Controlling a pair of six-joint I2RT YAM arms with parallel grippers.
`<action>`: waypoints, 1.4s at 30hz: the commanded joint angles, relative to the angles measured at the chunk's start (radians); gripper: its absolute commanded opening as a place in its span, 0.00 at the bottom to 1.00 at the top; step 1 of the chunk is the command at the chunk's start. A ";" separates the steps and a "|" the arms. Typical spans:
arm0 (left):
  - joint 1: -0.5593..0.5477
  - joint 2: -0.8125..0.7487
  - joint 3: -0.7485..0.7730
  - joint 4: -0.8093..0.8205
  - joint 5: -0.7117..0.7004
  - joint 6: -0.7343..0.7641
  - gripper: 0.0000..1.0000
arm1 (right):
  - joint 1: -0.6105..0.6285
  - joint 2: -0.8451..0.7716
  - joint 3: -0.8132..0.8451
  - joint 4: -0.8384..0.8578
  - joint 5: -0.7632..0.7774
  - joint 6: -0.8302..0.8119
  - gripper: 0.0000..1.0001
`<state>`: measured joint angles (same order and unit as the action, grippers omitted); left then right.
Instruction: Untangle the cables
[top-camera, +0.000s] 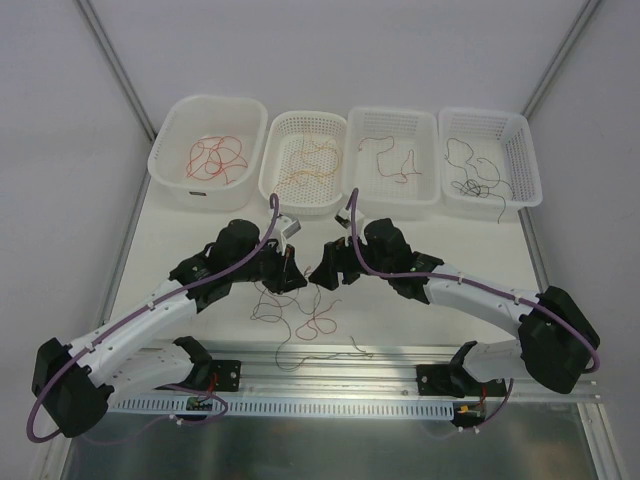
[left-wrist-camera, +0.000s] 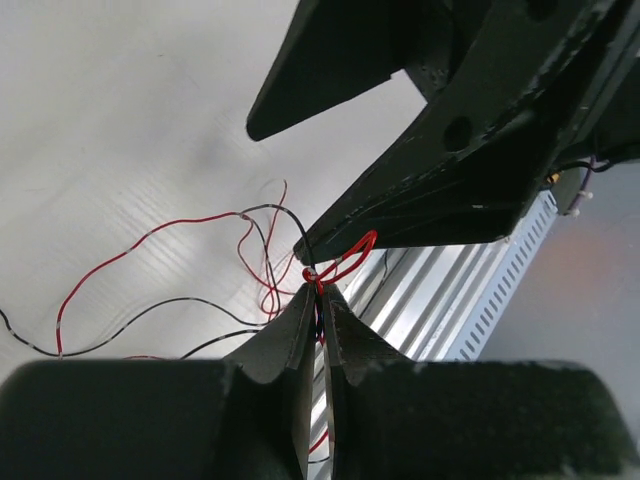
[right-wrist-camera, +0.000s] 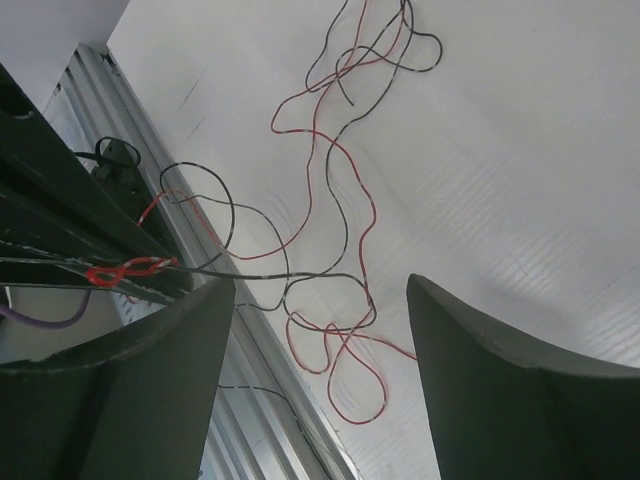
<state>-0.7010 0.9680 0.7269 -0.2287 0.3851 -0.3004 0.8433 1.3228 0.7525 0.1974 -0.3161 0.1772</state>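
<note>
A loose tangle of thin red and black cables (top-camera: 300, 318) lies on the white table in front of both arms. My left gripper (top-camera: 297, 277) is shut on a small red loop of cable (left-wrist-camera: 345, 260) with a black strand, pinched at its fingertips (left-wrist-camera: 318, 292) and lifted off the table. My right gripper (top-camera: 321, 274) faces it closely, jaws open and empty (right-wrist-camera: 320, 290). Through the gap between its fingers I see the cables (right-wrist-camera: 340, 250) spread on the table. The held red loop (right-wrist-camera: 125, 270) sits just left of its left finger.
Four white containers stand along the back: a tub (top-camera: 215, 100) holding red wires, then three baskets (top-camera: 305, 118), (top-camera: 392, 113), (top-camera: 480, 113), each holding thin wires. A metal rail (top-camera: 330, 382) runs along the near table edge, with some strands draped over it.
</note>
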 joint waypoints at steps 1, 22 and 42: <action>-0.006 -0.031 0.049 0.040 0.119 0.061 0.04 | 0.007 -0.024 -0.004 0.074 -0.098 -0.061 0.74; -0.006 -0.055 0.051 0.040 0.180 0.064 0.02 | -0.001 -0.053 -0.045 0.129 -0.149 -0.090 0.01; -0.006 -0.002 0.153 0.032 0.273 0.052 0.01 | 0.020 -0.120 -0.047 0.065 -0.109 -0.300 0.57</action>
<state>-0.7010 0.9649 0.8173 -0.2245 0.5983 -0.2535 0.8574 1.2041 0.6907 0.1967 -0.4118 -0.0788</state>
